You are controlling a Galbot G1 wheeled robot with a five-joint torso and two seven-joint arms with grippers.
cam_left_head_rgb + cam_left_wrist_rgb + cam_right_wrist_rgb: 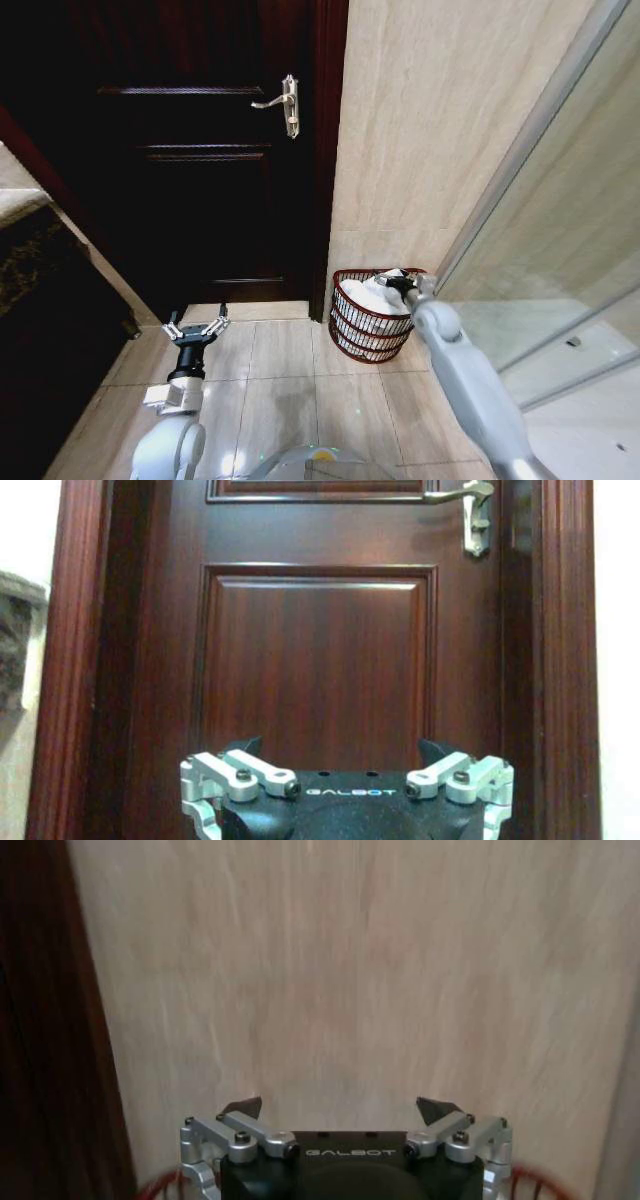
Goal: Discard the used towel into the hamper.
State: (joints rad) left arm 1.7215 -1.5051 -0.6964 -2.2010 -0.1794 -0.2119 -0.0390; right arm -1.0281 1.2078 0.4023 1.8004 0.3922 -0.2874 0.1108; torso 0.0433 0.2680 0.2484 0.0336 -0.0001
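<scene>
Hamper (pixel 368 322): dark reddish-brown open-weave basket, slatted sides tapering toward the base; stands upright on the tiled floor (pixel 290 385), against the beige tiled wall (pixel 440 130), just beside the door frame and near the glass shower partition (pixel 560 250).

Towel (pixel 366 299): white, bunched inside the hamper, its top showing level with the rim (folds cannot be made out).

Right gripper (pixel 400 284): above the hamper's rim on the side nearer the partition, arm reaching forward from the lower right. In the right wrist view the right gripper (pixel 340 1106) has its two dark fingertips (pixel 243 1107) spread well apart with nothing between them, pointed at the bare wall; a red arc of the hamper's rim (pixel 160 1186) shows below the gripper body. Released.

Left gripper (pixel 196 329): low over the floor before the dark wooden door (pixel 190 150), well apart from the hamper. In the left wrist view the left gripper (pixel 340 746) faces the door panel, fingertips spread wide, holding nothing. Released.

Door handle (pixel 284 104): silver lever on a plate, on the door's edge nearer the hamper.

Counter (pixel 30 260): dark-fronted with a pale top, at the left edge of the head view.
</scene>
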